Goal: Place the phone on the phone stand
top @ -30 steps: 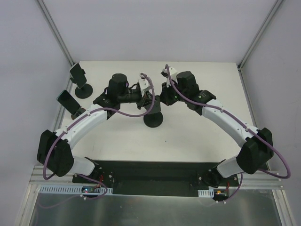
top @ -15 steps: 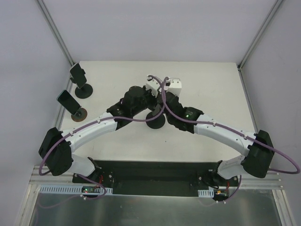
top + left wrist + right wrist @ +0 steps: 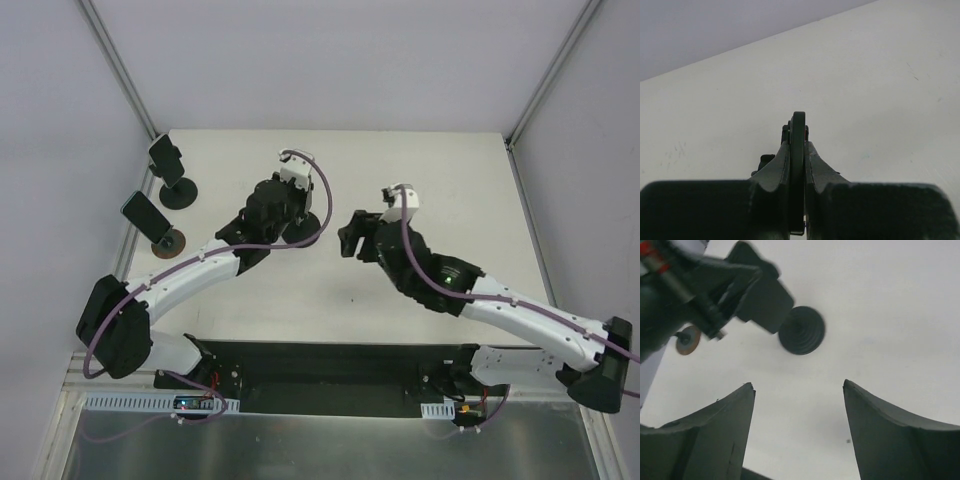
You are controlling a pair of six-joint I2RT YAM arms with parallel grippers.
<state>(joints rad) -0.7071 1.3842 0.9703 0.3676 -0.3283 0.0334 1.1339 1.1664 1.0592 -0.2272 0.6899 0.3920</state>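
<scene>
Since the earlier frames my two arms have uncrossed over the middle of the table (image 3: 430,180). The left gripper (image 3: 798,144) has shifted back and leftward, the right arm (image 3: 520,310) has swung out low to the right with its jaws now parted, and the phone stand (image 3: 801,330) has left its former central spot.

Left to right, overhead view:

(a) At the table's left edge a phone (image 3: 165,157) sits on a black-based stand (image 3: 178,192). Nearer me, a second phone (image 3: 142,213) sits on a brown-based stand (image 3: 168,241).

(b) Left arm (image 3: 190,262): the shoulder is at the near left, and the white link rises diagonally to a wrist bent over mid-table. Its gripper is pressed together on a thin dark slab (image 3: 799,125), which the wrist camera sees edge-on. I cannot tell whether this is the phone or the stand's cradle.

(c) Phone stand: the right wrist view shows its round ribbed base meeting the slab's lower corner, right by the left gripper.

(d) Right arm: it stretches flat from the far right with the wrist turned leftward. The right gripper (image 3: 797,385) is spread wide with nothing between its fingers. It faces the stand from nearby without touching it.
</scene>
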